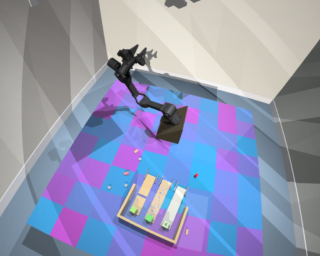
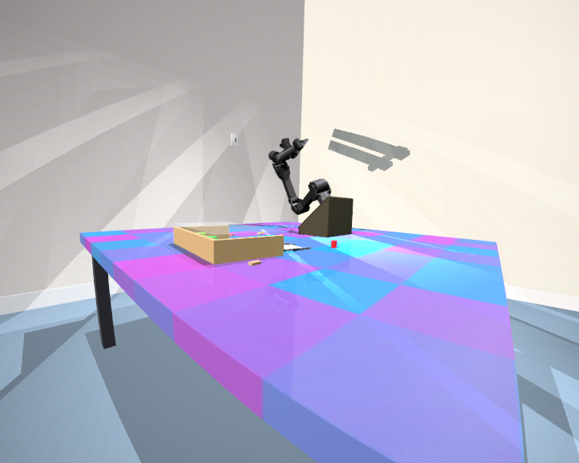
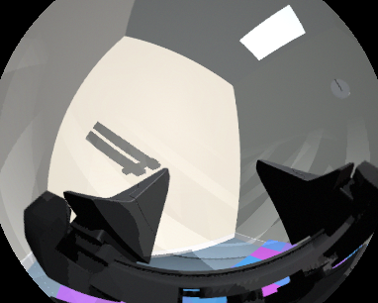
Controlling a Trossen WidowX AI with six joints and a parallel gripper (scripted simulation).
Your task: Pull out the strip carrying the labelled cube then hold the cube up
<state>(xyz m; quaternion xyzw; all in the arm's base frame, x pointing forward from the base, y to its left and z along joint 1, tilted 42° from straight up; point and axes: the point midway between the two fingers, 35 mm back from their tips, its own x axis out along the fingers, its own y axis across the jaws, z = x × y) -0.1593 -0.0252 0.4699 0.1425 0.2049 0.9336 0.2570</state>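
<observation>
A white strip [image 1: 174, 205] [image 2: 294, 247] looks unbroken; a pale green cube [image 1: 165, 224] marked W stands on its end inside the wooden wall. The speckled middle strip [image 1: 159, 197] also looks unbroken and carries a plain green cube [image 1: 149, 218]. The third strip is in two wooden pieces with a gap: one piece [image 1: 147, 185] at the outer end, the other [image 1: 139, 203] under a plain yellow-green cube [image 1: 133, 209]. My gripper [image 1: 142, 46] [image 2: 305, 141] [image 3: 215, 169] is open and empty, raised high behind the base, far from the strips and facing the wall. The wrist view shows no strips.
A low three-sided wooden wall [image 1: 147, 230] [image 2: 249, 250] surrounds the cube ends. Grey rails [image 1: 175, 186] flank the outer strip ends. A red cylinder [image 1: 196, 175] [image 2: 334, 243], a pink block [image 1: 126, 173], small tan blocks [image 1: 136, 151] [image 1: 186, 231] and several grey discs [image 1: 125, 185] lie around.
</observation>
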